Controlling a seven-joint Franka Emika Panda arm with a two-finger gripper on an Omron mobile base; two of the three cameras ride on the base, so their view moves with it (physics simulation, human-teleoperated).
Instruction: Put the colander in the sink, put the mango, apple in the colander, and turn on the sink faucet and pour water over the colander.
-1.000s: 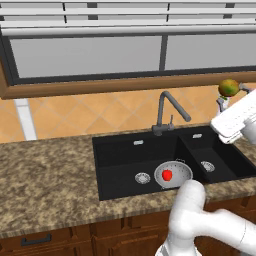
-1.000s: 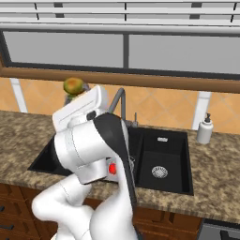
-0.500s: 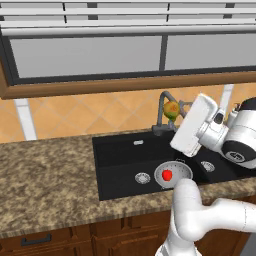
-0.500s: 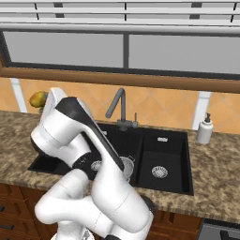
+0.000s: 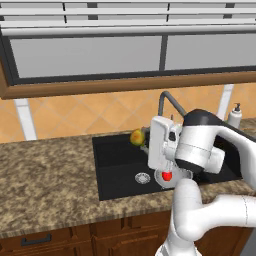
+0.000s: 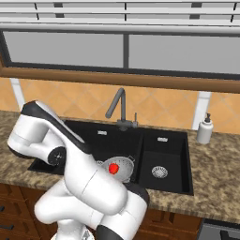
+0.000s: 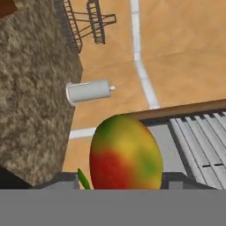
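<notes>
Granite-patterned counter (image 5: 45,170) at far left of the left base view, brown and speckled. Next rightward, the black sink (image 5: 117,170) recessed into it, round steel drain (image 5: 142,177) on its floor. Above the basin's rear edge, the mango (image 5: 137,137), yellow-green with a red blush, clamped in the gripper (image 5: 142,139) at the end of the white arm, held in the air over the sink. In the hand view, mango (image 7: 126,152) close against the camera between the jaws, fingertips themselves visible on either side of the fruit. Further right in the left base view, the apple (image 5: 167,175), bright red, partly behind the arm; seems to sit in the colander, though the bowl is partly hidden there. In the right base view, apple (image 6: 113,168) plainly inside the silver perforated colander (image 6: 125,166) on the floor of the larger basin. Behind, the dark sink faucet (image 6: 118,108), spout bent leftward. At far right, white soap dispenser (image 6: 204,129) on the counter beside the smaller basin.
</notes>
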